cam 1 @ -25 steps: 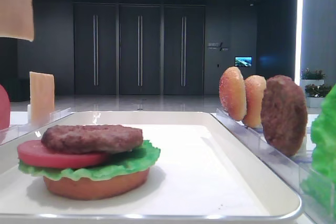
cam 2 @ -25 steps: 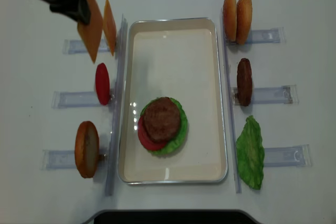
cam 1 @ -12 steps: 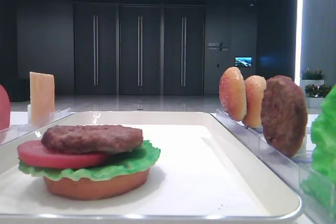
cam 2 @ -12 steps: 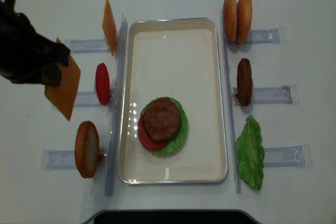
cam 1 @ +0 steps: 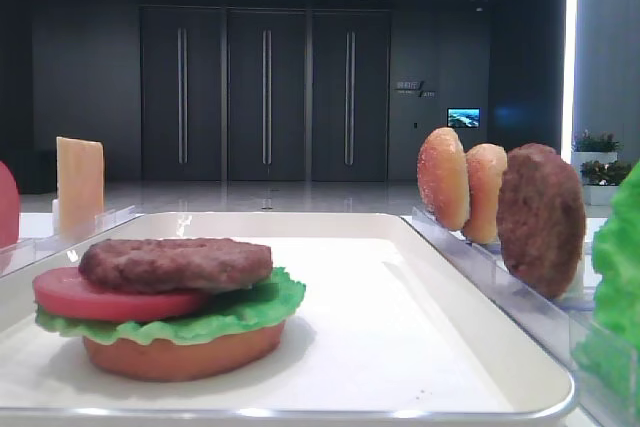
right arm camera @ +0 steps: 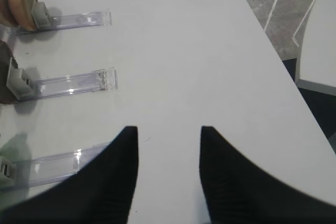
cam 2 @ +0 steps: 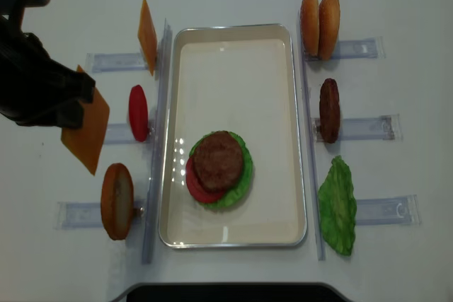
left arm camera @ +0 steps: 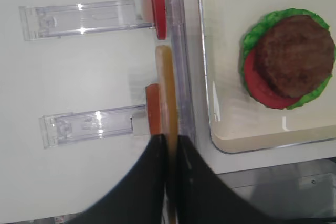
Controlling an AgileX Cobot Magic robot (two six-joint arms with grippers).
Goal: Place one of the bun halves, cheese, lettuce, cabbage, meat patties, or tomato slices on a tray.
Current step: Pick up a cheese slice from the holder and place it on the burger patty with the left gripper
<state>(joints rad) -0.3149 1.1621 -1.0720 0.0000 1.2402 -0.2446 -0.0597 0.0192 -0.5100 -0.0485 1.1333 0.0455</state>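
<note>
A: What is the left gripper (left arm camera: 167,145) doing at the lower middle of the left wrist view?

B: Its dark fingers are pinching closed on the cheese (cam 2: 86,131), a thin, flat, pale orange square hanging corner-down at the left of the overhead frame, well apart from the tray (cam 2: 233,46).

A: And the tray itself?

B: It is sitting mid-frame, cream-white, rounded at the corners, with a raised rim. In its lower half a rough brown meat patty (cam 2: 218,160) is lying on a smooth red tomato slice (cam 2: 196,186), frilly green lettuce (cam 2: 244,175) and a flat orange bun base (cam 1: 180,355).

A: What about the right gripper (right arm camera: 169,142)?

B: Its black textured fingers are standing apart over bare white table (right arm camera: 184,51), holding nothing, beside clear plastic racks (right arm camera: 73,82).

A: Anything else in the racks?

B: A second cheese slice (cam 2: 147,35) is standing on edge at upper left, two speckled domed buns (cam 2: 319,25) at upper right.
</note>
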